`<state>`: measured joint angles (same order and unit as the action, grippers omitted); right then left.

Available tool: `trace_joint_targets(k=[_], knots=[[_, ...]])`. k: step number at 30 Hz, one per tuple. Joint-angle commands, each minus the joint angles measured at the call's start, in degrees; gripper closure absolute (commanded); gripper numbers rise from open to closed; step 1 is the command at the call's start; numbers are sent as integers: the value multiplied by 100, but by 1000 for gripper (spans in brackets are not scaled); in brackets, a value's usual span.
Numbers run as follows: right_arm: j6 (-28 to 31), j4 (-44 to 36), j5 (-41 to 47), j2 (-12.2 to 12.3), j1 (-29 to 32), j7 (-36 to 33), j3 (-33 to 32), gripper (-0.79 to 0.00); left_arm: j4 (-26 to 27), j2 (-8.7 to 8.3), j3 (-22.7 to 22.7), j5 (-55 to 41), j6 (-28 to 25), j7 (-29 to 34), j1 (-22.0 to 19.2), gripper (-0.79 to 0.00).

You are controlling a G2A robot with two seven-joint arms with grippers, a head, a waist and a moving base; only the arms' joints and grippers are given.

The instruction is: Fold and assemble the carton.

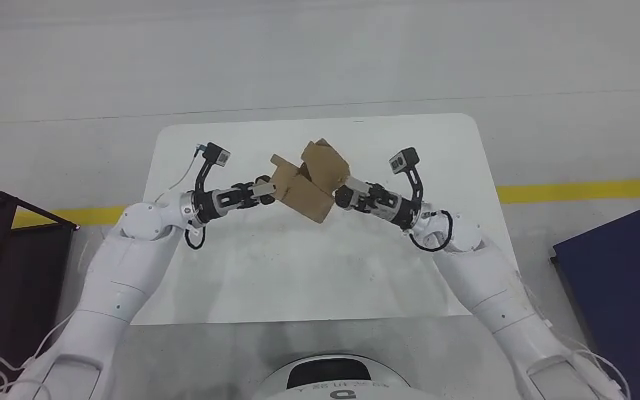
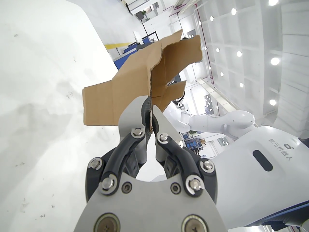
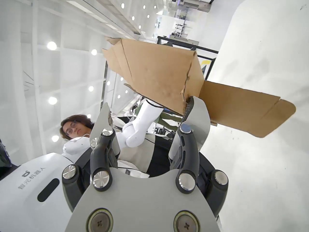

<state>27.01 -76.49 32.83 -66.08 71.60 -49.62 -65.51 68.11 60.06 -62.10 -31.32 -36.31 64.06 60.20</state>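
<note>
My left gripper [image 2: 150,118] is clamped on a panel edge of the carton [image 1: 305,180], which is held above the table [image 1: 300,280], toward 12 o'clock from its middle. My right gripper [image 3: 150,112] stands wide, one side touching a torn crease. I'd close it squarely on that wall before pushing the box square. The far flaps are hidden behind the panels.

Lighting's bright and flat all over, coming from overhead. In the wrist views the round ceiling lamps [image 2: 273,0] blow out into pure white blobs with a bit of halo. The white table [image 1: 440,270] bounces a lot of light back and nearly washes out, so shadows on it are soft and faint. The carton [image 1: 305,185] is evenly lit outside and a shade darker on its inner faces. Both wrist views bend straight lines hard toward the edges. The top view looks pretty straight.
</note>
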Motion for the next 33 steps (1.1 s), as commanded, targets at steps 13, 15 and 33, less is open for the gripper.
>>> trace_joint_targets(k=[13, 15, 33], knots=[[255, -323, -181, 74, 475, 271, -417, -511, 73, -20, -161, 21, -20, 2, 98, 0], [306, -466, -142, 94, 595, 207, -504, -496, 94, -21, -174, 29, -23, -2, 114, 0], [628, -546, -1666, -70, 366, 1260, 74, -603, 270, -42, -266, 88, -9, 143, 261, 0]])
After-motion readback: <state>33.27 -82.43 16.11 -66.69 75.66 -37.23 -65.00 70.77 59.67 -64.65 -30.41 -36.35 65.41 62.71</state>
